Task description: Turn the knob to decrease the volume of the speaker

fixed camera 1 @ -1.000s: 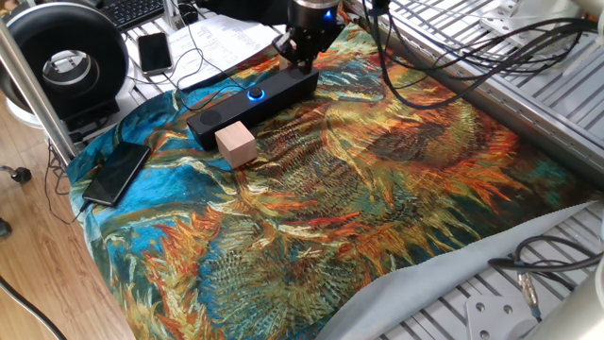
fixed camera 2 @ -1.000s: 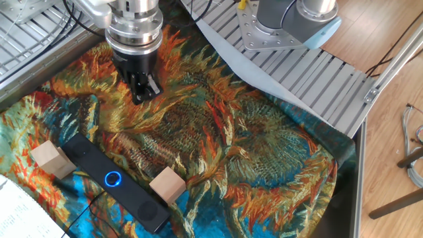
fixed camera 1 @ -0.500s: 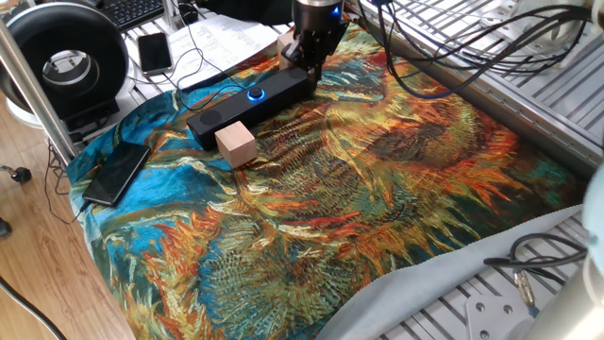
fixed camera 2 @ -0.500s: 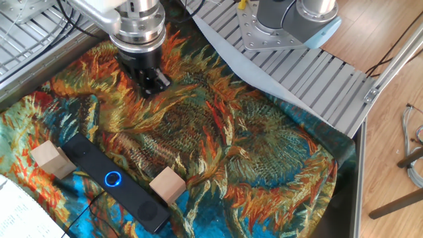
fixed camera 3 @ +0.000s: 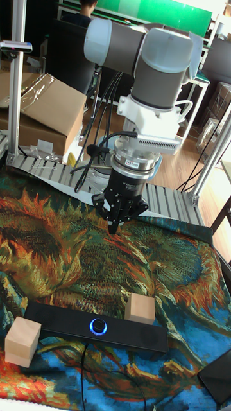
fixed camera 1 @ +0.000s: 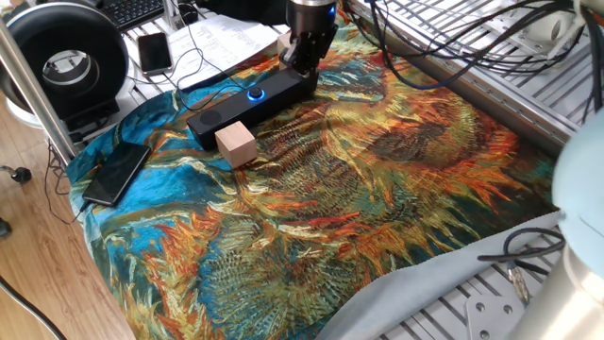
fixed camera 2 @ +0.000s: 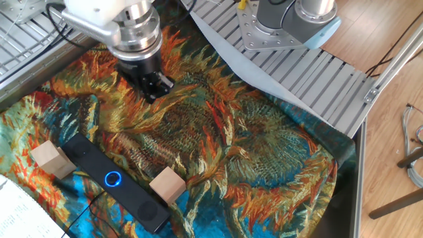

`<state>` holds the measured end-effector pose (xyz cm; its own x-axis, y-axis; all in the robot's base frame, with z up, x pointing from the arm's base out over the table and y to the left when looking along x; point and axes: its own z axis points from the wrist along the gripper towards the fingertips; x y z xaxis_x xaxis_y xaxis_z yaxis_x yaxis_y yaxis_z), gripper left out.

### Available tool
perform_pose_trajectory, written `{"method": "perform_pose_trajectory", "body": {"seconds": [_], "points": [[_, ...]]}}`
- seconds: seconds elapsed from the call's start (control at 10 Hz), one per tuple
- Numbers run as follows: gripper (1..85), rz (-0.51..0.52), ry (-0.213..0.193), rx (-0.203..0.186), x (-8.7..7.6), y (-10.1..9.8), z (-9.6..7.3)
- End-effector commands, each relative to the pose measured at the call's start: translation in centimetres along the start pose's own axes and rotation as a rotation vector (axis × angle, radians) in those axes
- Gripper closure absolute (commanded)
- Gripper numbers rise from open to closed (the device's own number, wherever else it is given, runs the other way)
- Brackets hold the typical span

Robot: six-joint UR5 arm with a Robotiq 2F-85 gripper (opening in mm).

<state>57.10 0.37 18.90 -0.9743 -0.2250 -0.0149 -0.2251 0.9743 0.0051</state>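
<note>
I see the worktop covered by a sunflower-print cloth (fixed camera 2: 251, 152) in orange and blue. My arm (fixed camera 3: 151, 70) reaches over it, with the gripper (fixed camera 3: 115, 225) pointing down above the cloth, well apart from the things below; its fingers (fixed camera 3: 113, 221) are drawn together to a tip, holding nothing. The speaker (fixed camera 3: 96, 329) lies flat across the near part of the cloth in the tall view, with a cable (fixed camera 3: 83, 379) running off its near side. One wooden cube (fixed camera 3: 140, 308) sits touching its far edge, and another cube (fixed camera 3: 22, 341) sits just beside its left end. A black phone (fixed camera 1: 117, 173) lies at the cloth's edge, well apart from the speaker. The knob (fixed camera 3: 98, 326) sits in the speaker's top face, ringed in glowing blue, with the gripper nowhere near touching it.
</note>
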Motion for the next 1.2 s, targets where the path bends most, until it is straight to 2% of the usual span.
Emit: {"method": "perform_pose_trajectory", "body": {"seconds": [0.0, 0.2, 0.4, 0.5, 0.6, 0.7, 0.8, 1.0, 1.1], "points": [[75.7, -0.076, -0.029, -0.016, -2.2, -1.2, 0.0], [75.7, -0.076, -0.009, 0.006, -3.0, -1.8, -0.6], [77.3, -0.034, 0.026, 0.006, -2.5, -1.6, -0.9], [77.3, -0.022, 0.028, 0.003, -2.4, -1.5, -0.9], [68.0, -0.007, 0.017, -0.042, -2.7, -0.4, -0.9], [38.3, -0.011, -0.006, -0.080, -3.3, 0.6, -0.9], [28.3, -0.015, -0.009, -0.086, -3.4, 0.8, -1.0], [27.0, -0.015, -0.010, -0.076, -3.4, 0.5, -0.9], [35.7, 0.002, -0.033, -0.051, -4.0, -0.1, -0.9]]}}
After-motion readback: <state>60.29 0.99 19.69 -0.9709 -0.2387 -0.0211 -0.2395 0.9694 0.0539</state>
